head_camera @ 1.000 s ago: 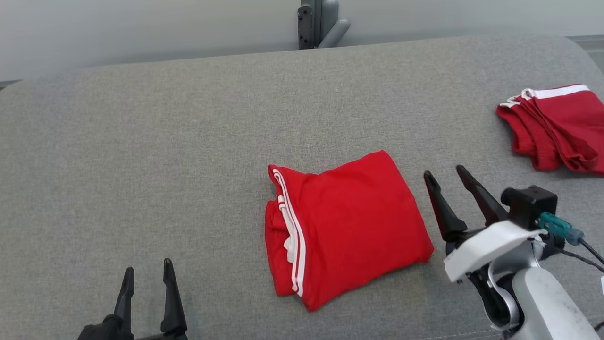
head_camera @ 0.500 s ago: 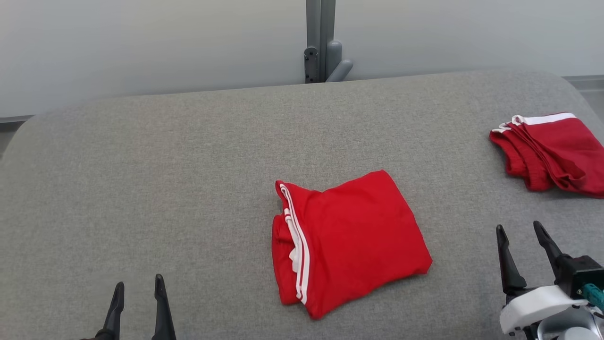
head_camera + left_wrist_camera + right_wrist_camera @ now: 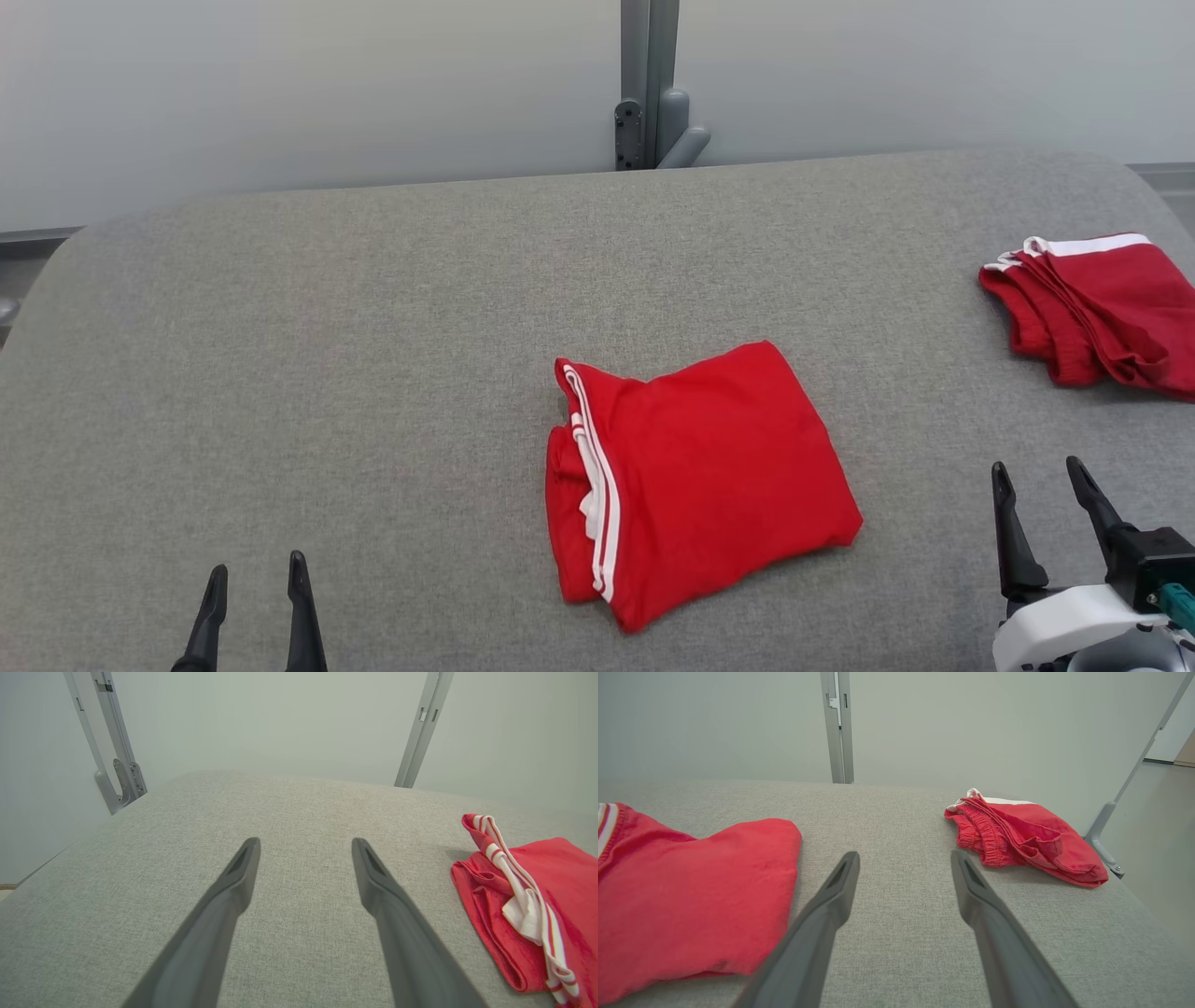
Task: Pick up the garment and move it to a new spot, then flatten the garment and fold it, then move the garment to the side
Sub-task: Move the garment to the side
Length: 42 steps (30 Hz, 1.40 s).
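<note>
A: Start at the fingers. What are they doing?

B: The left fingers stand spread wide with nothing between them, above bare grey tabletop. The right fingers are parted just as wide and also empty. They point at the strip between two red pieces.

A: And the garment?

B: The folded red garment with white stripes lies mid-tabletop, between the two arms and touched by neither. Its striped edge faces the left fingers. I judge it folded but not yet moved aside.

A: What could go wrong?

B: A pinch that catches only the top layer would peel the fold open on the lift. The striped edge is bunched and loose, so a grip there may drag out one flap. Sliding the garment instead could ruck it on the cloth surface. The second red garment also sits near the right edge, so a set-down there could land on it or hang over.

A: What can't you make out?

B: How many layers the fold has, and what lies under it. The head view's right border cuts the second garment, and the left arm is cut off below its fingers.
</note>
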{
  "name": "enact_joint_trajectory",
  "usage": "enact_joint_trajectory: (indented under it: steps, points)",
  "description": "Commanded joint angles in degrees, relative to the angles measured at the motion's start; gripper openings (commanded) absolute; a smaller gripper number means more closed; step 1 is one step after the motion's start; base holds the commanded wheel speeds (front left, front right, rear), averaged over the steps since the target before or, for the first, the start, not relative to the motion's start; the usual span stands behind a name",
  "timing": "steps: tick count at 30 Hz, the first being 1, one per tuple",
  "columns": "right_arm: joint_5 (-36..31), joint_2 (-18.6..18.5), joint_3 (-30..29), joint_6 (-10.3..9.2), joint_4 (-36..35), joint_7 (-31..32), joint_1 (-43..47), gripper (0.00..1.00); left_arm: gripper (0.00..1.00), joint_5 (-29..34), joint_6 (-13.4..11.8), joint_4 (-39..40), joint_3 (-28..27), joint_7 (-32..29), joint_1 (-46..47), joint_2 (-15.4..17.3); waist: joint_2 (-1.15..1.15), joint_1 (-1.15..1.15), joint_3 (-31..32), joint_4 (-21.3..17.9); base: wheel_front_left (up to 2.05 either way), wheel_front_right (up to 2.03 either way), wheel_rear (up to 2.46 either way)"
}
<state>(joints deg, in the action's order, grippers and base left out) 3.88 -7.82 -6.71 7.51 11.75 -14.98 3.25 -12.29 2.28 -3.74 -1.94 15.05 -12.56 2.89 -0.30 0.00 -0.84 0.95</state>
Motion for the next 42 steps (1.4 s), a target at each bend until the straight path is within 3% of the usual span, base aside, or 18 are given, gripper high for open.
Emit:
enact_joint_trajectory:
  steps: [1,14,19,20,22,27,36,42]
  points:
    - [-0.1,0.1,0.1,-0.06,0.0,-0.3,0.3,1.0,1.0,-0.1,0.2,0.0,0.0,0.1,0.0,0.0,0.3,0.0,0.0,0.0,0.0,0.0,0.0]
    - [3.4,0.5,2.1,-0.06,0.7,-0.1,-3.2,1.0,1.0,-0.8,-0.8,0.2,0.7,0.1,-0.1,0.0,0.3,0.0,-0.8,-0.2,0.0,0.0,0.0]
    - [12.7,-4.8,12.3,-0.08,1.3,9.0,-9.8,1.0,1.0,-0.7,-0.6,-0.2,1.4,0.1,0.6,0.0,0.3,0.0,-2.0,-0.4,0.0,0.0,0.0]
    - [16.7,-6.1,14.6,-0.07,1.3,15.0,-12.8,1.0,1.0,-0.8,-0.6,-0.5,1.7,0.1,1.0,0.0,0.3,0.0,-2.8,-0.2,0.0,0.0,0.0]
    - [19.1,-8.1,16.6,-0.06,1.9,20.9,-15.9,1.0,1.0,-0.7,-0.6,-0.8,2.0,0.1,1.8,0.0,0.3,0.0,-3.6,0.2,0.0,0.0,0.0]
    - [22.4,-8.5,20.6,-0.06,6.3,30.4,-21.7,1.0,1.0,-1.0,-0.6,-1.5,2.5,0.1,2.6,0.0,0.3,0.0,-4.9,1.3,0.0,0.0,0.0]
    - [24.2,-4.9,23.1,-0.05,20.4,31.7,-27.5,1.0,1.0,-1.7,-0.9,-2.1,3.7,0.1,5.0,0.0,0.3,0.0,-6.5,3.6,0.0,0.0,0.0]
    - [26.7,-4.4,25.9,-0.06,27.3,30.7,-30.1,1.0,1.0,-1.7,-1.0,-2.1,4.1,0.1,5.6,0.0,0.3,0.0,-6.6,4.0,0.0,0.0,0.0]
